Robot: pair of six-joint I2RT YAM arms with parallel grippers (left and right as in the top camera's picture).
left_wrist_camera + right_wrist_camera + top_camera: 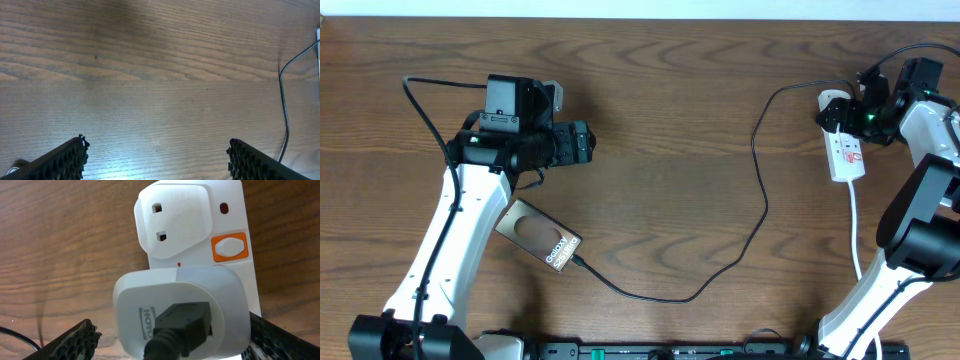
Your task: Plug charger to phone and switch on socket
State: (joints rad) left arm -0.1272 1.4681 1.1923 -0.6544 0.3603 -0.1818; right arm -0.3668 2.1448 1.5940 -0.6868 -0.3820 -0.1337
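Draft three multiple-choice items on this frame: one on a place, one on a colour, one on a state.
1. Where does the phone lie?
A) beside the left arm
B) at the far edge, middle
C) in the far right corner

2. In the right wrist view, what colour is the frame of the switch on the socket?
A) green
B) orange
C) blue

3. What state is the left gripper in?
A) shut, empty
B) shut on the phone
C) open, empty

Answers:
1 A: the overhead view shows the phone flat on the table right next to the left arm.
2 B: an orange frame surrounds the white button.
3 C: its wrist view shows the fingers wide apart with only wood between them.
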